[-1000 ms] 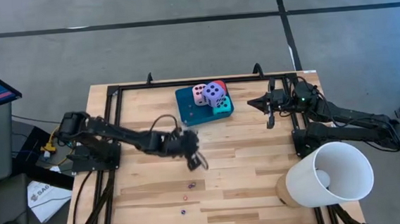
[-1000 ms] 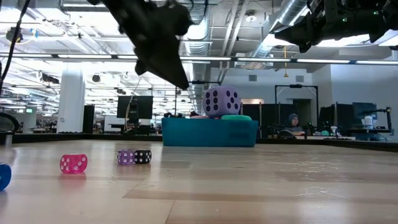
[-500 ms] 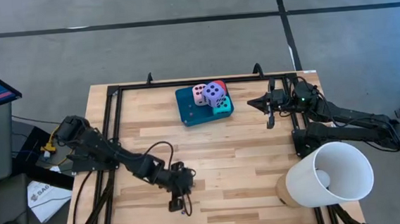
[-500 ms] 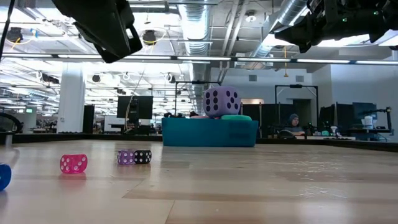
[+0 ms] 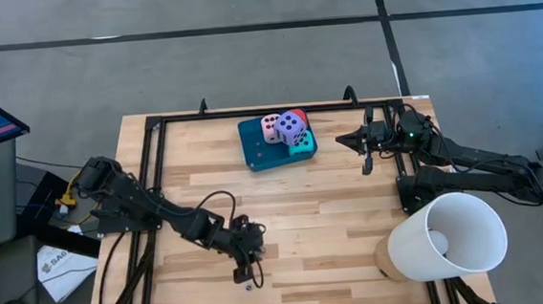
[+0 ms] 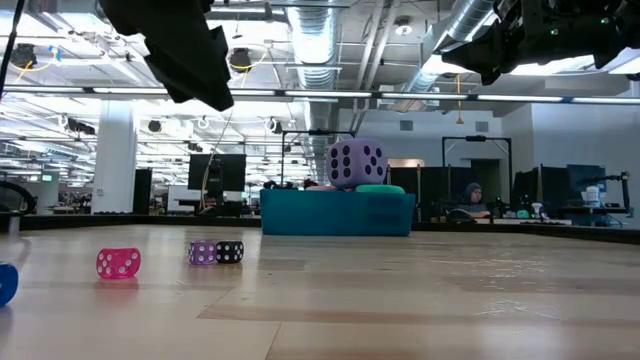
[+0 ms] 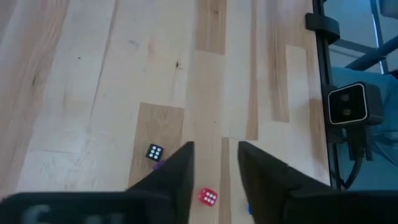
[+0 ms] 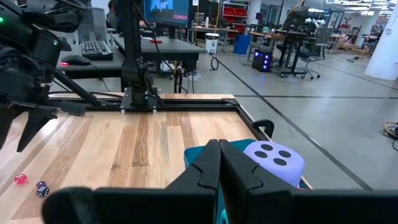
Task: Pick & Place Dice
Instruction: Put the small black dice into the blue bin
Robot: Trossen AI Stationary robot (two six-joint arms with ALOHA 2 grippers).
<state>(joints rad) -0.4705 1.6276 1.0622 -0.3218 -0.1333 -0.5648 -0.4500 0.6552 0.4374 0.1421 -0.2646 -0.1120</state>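
Four large dice sit stacked on the teal tray (image 5: 255,151) at the table's far middle: pink (image 5: 270,128), purple (image 5: 290,125), red (image 5: 299,116) and turquoise (image 5: 301,141). The purple die (image 6: 356,162) rests on top of the others. My left gripper (image 5: 244,269) hovers open near the table's near edge, above several tiny dice: black (image 7: 155,152) and red (image 7: 208,197) ones show beside its fingers (image 7: 214,149). My right gripper (image 8: 219,155) (image 5: 359,146) waits shut, raised to the right of the tray.
Tiny dice lie on the near part of the table: pink (image 6: 118,262), purple (image 6: 203,252), black (image 6: 229,252), blue (image 6: 5,282). A big white lamp stands upright at the right near corner. A black frame (image 5: 155,131) rims the table and carries a small camera (image 7: 348,106).
My left gripper has travelled from the table's middle toward the near edge and turned, so that it now hangs over the tiny dice. In the last half second it barely shifted. The large dice and the right arm have stayed put.
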